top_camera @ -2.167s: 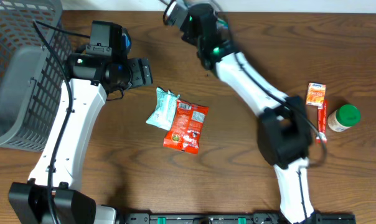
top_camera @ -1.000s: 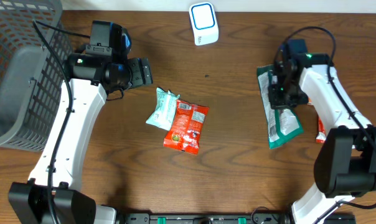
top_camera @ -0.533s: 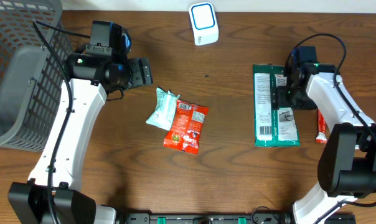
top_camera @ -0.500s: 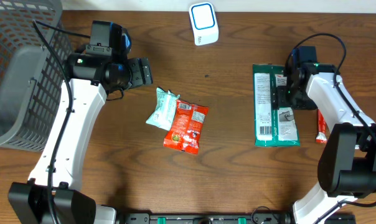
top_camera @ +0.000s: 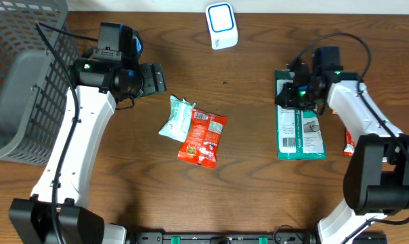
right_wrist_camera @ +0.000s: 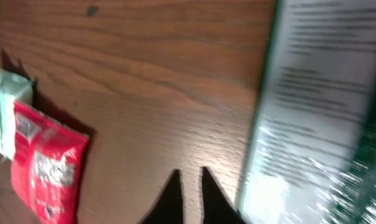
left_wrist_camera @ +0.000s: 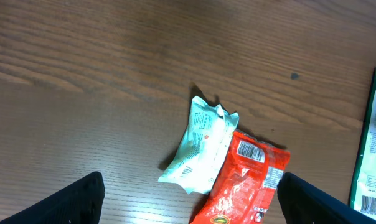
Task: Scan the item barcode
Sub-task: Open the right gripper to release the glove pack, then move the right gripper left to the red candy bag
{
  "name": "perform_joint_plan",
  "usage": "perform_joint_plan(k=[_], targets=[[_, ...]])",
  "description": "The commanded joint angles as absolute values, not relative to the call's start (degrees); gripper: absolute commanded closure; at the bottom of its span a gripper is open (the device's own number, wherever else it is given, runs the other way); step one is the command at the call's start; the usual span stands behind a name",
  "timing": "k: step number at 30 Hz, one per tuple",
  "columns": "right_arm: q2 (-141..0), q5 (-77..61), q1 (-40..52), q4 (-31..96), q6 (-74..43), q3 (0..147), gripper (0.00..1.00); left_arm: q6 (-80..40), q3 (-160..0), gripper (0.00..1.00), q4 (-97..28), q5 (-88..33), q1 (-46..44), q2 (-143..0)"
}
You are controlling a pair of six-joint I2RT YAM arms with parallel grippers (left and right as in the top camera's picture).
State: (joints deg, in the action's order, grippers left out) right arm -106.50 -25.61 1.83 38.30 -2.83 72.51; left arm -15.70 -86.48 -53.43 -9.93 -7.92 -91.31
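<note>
A green package (top_camera: 299,129) lies flat at the right of the table, its white printed side up; it also fills the right of the right wrist view (right_wrist_camera: 319,112). My right gripper (top_camera: 288,95) hovers at the package's upper left edge, shut, with nothing between its fingertips (right_wrist_camera: 191,180). The white and blue scanner (top_camera: 221,26) stands at the far middle of the table. A mint packet (top_camera: 175,116) and a red packet (top_camera: 203,135) overlap at the centre. My left gripper (top_camera: 157,78) hangs open above and to the left of them, its midpoint (left_wrist_camera: 189,193) over bare table.
A grey mesh basket (top_camera: 18,74) fills the far left corner. A red tube (top_camera: 349,142) lies just right of the green package, partly under my right arm. The mint packet (left_wrist_camera: 206,146) and red packet (left_wrist_camera: 247,180) show from the left wrist.
My right gripper laid the green package flat, let go, shut empty and shifted to the package's upper left edge. The left arm has not moved.
</note>
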Motion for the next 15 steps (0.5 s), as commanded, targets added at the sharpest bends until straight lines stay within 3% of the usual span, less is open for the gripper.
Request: perform_joint_plan(k=[1,8,15], targets=[[-106.8,-24.6,4.8,34.7,-4.6,68.8,0.99,-16.0,-86.5,0.11,-53.5,-9.6,-7.8,-91.0],[-106.8,-14.4,9.8,22.0,-6.8,60.5,0.99,-16.0,-86.5,0.11,-53.5,-9.6,-7.8,-91.0],[-106.8,3.5,9.7,26.4,-6.8,60.1,0.99,-16.0,-86.5,0.11,-53.5,-9.6,-7.8,-91.0]])
